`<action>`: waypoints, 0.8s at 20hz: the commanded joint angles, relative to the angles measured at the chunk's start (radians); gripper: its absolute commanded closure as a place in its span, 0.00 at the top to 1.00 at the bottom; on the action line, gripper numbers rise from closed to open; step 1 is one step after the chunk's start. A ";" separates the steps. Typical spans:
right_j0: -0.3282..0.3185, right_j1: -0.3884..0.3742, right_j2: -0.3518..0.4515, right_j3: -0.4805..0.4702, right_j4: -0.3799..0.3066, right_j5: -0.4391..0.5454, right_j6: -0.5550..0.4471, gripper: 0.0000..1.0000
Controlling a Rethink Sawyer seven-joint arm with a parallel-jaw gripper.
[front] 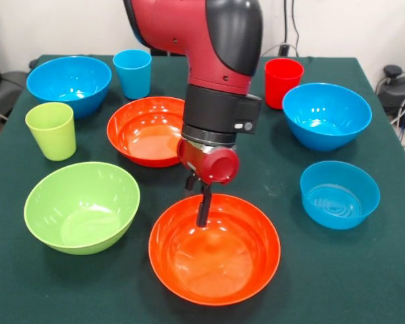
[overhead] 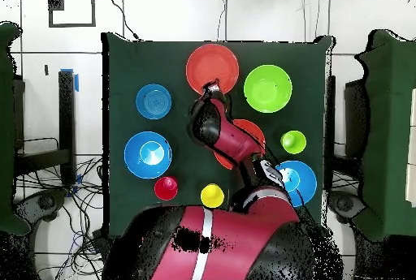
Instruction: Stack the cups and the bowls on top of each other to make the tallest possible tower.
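Nothing is stacked: every bowl and cup stands upright, mouth up, apart on the table [front: 324, 283]. The gripper [front: 201, 202] hangs over the far rim of the orange bowl [front: 214, 248] at the near edge; the fingers are open.

front view close across table [front: 364, 283]; overhead straight down, sharing table

the arm [front: 212, 67] comes down mid-table, its gripper [front: 201, 202] dipping at the far rim of the nearest orange bowl [front: 214, 260]. a second orange bowl [front: 145, 131] sits just behind, a green bowl [front: 81, 206] alongside.
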 commanded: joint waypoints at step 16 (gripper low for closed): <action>0.179 -0.014 -0.143 -0.020 0.091 0.145 0.066 1.00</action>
